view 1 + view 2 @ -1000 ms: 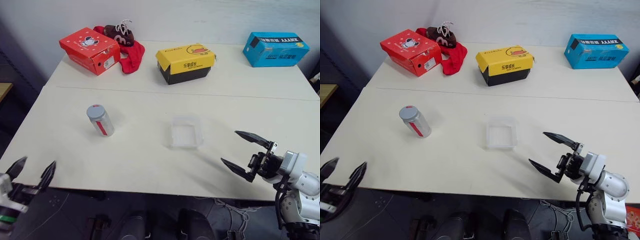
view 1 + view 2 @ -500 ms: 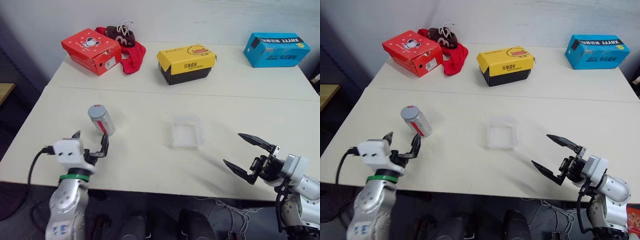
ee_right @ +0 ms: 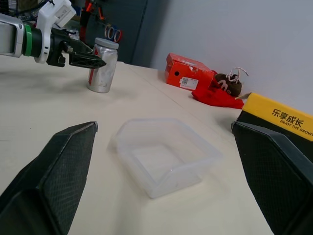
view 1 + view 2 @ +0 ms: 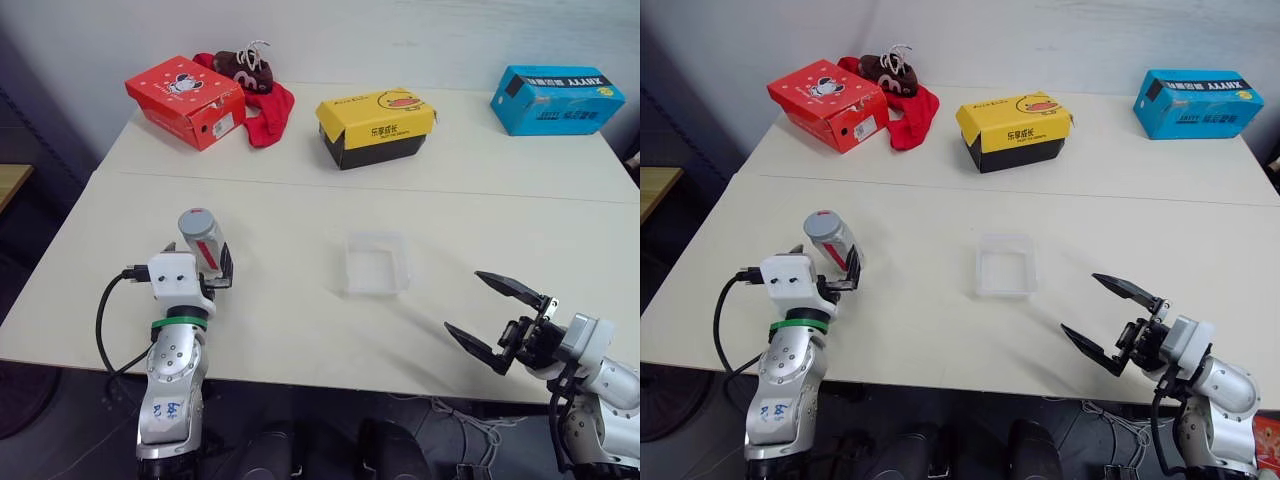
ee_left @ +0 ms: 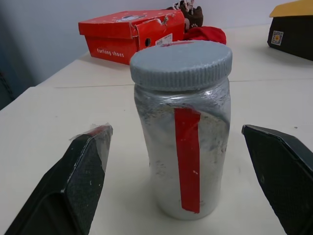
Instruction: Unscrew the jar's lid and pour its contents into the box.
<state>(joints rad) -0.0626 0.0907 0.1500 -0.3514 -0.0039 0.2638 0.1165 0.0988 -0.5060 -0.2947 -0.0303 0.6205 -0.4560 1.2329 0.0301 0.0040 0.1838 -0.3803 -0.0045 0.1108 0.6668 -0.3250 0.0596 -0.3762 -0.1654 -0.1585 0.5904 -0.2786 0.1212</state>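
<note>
yellow carton (image 3: 286, 117) reads "enjoy the growth"

grey-lidded jar (image 5: 182, 147) with red stripe, clear box (image 4: 377, 263), red shoebox (image 4: 185, 100), yellow-and-black carton (image 4: 376, 127), blue carton (image 4: 557, 99), perhaps brown shoe (image 4: 243, 68)

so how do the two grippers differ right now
The left gripper has its fingers either side of the jar, not closed on it; the right gripper has nothing between its fingers and points toward the box. The left is over the table; the right hangs at its near edge. Both are wide open.
</note>
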